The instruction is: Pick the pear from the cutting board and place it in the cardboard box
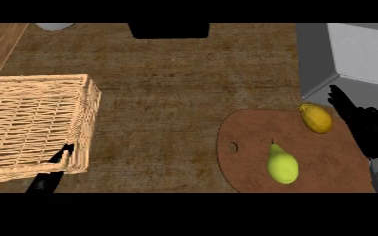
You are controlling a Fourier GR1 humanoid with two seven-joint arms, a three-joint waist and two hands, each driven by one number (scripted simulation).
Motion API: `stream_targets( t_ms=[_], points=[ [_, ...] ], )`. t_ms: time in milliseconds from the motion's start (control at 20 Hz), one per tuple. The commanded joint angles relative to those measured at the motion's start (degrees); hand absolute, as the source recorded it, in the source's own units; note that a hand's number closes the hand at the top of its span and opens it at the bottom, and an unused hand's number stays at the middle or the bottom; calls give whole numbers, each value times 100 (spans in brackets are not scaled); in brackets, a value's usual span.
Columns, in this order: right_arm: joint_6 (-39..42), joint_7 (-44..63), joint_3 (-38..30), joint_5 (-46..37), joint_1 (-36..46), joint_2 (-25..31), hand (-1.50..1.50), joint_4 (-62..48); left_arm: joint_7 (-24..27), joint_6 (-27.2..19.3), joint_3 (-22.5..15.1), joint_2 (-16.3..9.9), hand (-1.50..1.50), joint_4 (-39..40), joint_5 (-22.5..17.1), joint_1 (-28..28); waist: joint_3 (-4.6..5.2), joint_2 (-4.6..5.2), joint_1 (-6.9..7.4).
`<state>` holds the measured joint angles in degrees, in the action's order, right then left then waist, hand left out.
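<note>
Lying lengthwise on the brown rounded wooden cutting board (255, 167), stem end pointing up the view: one yellow-green pear (282, 165). Probably light, rigid and smooth-skinned, so liable to roll; best taken across its wide lower belly, not the narrow neck. Near it, apart, a yellow mango-like fruit (316, 118), oval and matte. Board has a small hanging hole. Right hand (358, 117), black, fingers spread straight, hovers at the board's right edge by the fruit. Left hand (48, 177), low left beside the woven wicker basket (44, 122); finger state cannot be told. Counter: mottled brown wood-grain surface.
</note>
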<state>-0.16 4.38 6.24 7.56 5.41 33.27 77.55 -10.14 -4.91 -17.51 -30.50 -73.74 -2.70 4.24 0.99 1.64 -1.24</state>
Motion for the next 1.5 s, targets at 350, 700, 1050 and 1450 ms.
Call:
stream_targets(
  t_ms=[350, 700, 1050, 1450],
  points=[
    [1696, -190, 1199, -636, 357, 692, -150, 619, -661, -368, 619, -982, 0, -2215, -129, 1181, -18, -534, 596],
    [2118, -756, 900, 820, -308, -266, -150, 207, -347, -967, 1047, -726, 0, -2231, -216, 1151, -131, -309, -47],
    [2854, -1232, 877, 324, 166, 621, -150, 227, -13, -1237, 1122, -649, 0, -2256, -142, 1351, -90, -290, -46],
    [3898, -1282, 1652, -577, 813, 1321, -150, 286, 159, -1300, 1141, -632, 0, -2231, -86, 1277, -80, -177, 115]
  ],
)
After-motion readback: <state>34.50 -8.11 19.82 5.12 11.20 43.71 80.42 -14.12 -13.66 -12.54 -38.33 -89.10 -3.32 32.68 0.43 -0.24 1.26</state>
